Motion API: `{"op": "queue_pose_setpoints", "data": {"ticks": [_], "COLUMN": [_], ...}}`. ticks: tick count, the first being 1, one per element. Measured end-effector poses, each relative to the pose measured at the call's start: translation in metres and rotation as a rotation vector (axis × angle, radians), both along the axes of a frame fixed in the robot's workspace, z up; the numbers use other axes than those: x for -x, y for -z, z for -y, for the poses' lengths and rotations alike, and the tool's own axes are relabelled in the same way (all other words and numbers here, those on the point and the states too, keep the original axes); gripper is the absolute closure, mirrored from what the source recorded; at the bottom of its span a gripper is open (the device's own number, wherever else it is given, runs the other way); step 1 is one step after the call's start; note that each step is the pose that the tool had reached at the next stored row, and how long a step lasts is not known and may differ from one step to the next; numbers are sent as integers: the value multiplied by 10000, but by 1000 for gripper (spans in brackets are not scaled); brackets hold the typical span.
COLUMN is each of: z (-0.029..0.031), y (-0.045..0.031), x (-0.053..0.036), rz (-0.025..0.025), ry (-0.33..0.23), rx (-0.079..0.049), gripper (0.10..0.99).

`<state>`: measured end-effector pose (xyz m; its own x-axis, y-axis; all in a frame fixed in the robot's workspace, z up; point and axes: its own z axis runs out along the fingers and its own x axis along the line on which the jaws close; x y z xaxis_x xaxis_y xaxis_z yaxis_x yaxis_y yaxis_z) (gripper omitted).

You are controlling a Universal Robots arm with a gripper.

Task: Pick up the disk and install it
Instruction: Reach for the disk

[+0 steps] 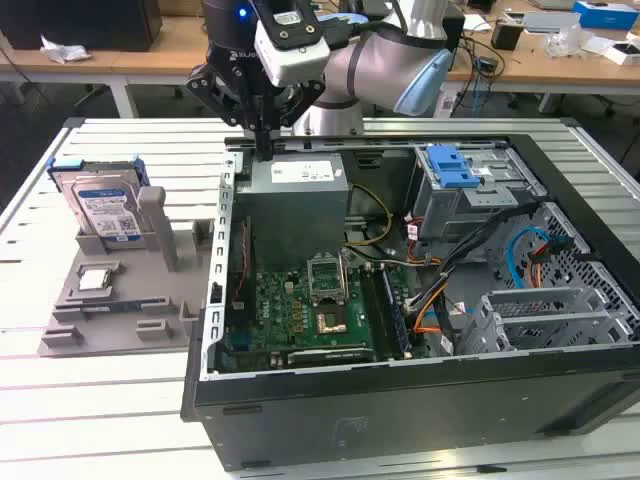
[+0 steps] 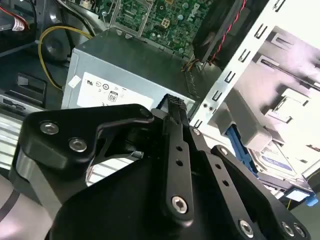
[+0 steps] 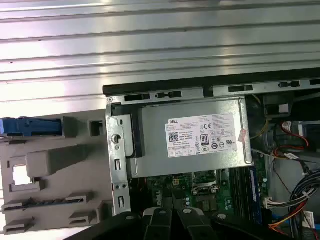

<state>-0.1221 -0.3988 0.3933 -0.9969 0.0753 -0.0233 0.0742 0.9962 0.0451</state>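
Observation:
The disk (image 1: 105,210), a silver drive with a blue-and-white label in a blue carrier, stands on edge in a grey holder (image 1: 120,300) at the exterior view's left, beside the open computer case. Its blue carrier edge (image 3: 30,126) shows in the first wrist view, and part of its label (image 2: 277,161) in the second wrist view. My gripper (image 1: 263,148) hangs over the case's back left corner, just above the grey power supply (image 1: 298,190), well apart from the disk. Its fingers (image 2: 176,107) stand together, shut on nothing.
The open case (image 1: 400,400) holds a green motherboard (image 1: 310,310), loose cables (image 1: 440,300) and a drive bay with a blue ribbed latch (image 1: 452,165). A small square chip (image 1: 95,280) lies in the grey holder. The slatted metal table (image 1: 90,400) carries everything.

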Motion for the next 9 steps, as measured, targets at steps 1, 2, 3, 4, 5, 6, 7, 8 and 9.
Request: {"op": "queue_pose_setpoints", "data": {"ticks": [1, 2, 3, 4, 5, 6, 7, 8, 9], "z": [0, 0, 0, 0, 0, 0, 0, 0, 0], "y": [0, 0, 0, 0, 0, 0, 1, 1, 1], "x": [35, 108, 190, 234, 262, 279, 304, 319, 353], "rz": [0, -1, -1, 0, 0, 0, 0, 0, 0], "ry": [0, 1, -1, 2, 1, 0, -1, -1, 0], "rx": [0, 1, 0, 0, -1, 0, 0, 0, 0], "gripper": [980, 980, 980, 980, 980, 980, 980, 980, 980]}}
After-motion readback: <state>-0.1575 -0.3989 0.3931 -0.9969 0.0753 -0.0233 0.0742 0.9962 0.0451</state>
